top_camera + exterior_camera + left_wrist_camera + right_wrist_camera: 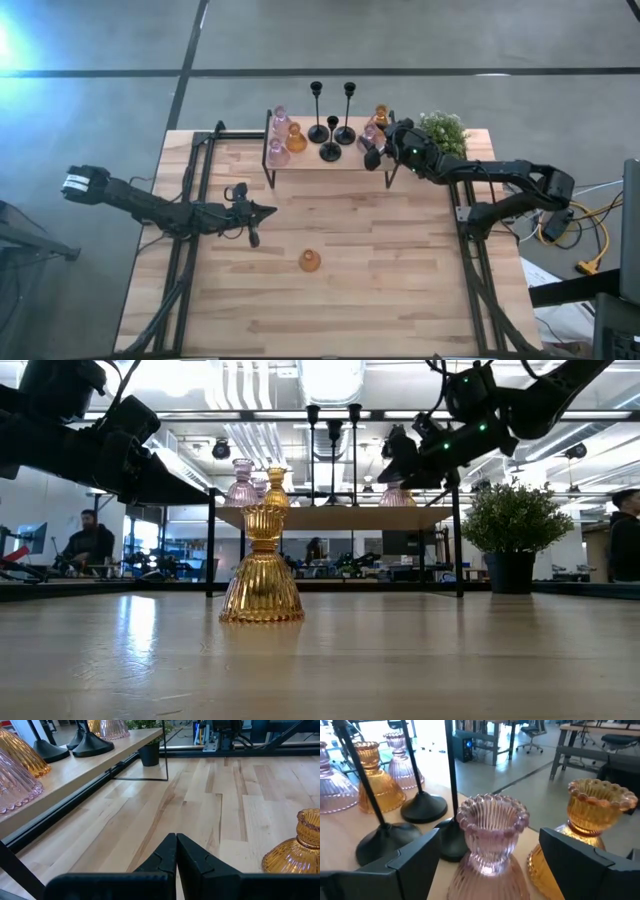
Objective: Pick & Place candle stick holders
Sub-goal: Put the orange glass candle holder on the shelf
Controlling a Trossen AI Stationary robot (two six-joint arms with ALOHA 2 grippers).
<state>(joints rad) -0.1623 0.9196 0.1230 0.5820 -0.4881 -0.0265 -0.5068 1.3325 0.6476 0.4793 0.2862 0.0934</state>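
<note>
Pink ribbed glass filled the middle of the right wrist view: a pink holder [492, 837] stood upright between the two spread fingers of the right claw [490, 860], which bracketed it without — as far as that view showed — touching it. Its long axis ran vertical, so the fingers sat either side of its neck, level with the shelf [300, 160] at the upper centre of the high view. An amber holder [592, 827] stood just beside it, near enough to be knocked, I judged. The black stemmed holders [332, 128] were grouped at mid-shelf, more glass ones at its left end.

The left claw [250, 212] hung over the table [400, 270] at centre-left, fingers pressed together and empty. A lone amber holder [310, 261] stood on the table, lower right of that claw — the nearer arm for it.
</note>
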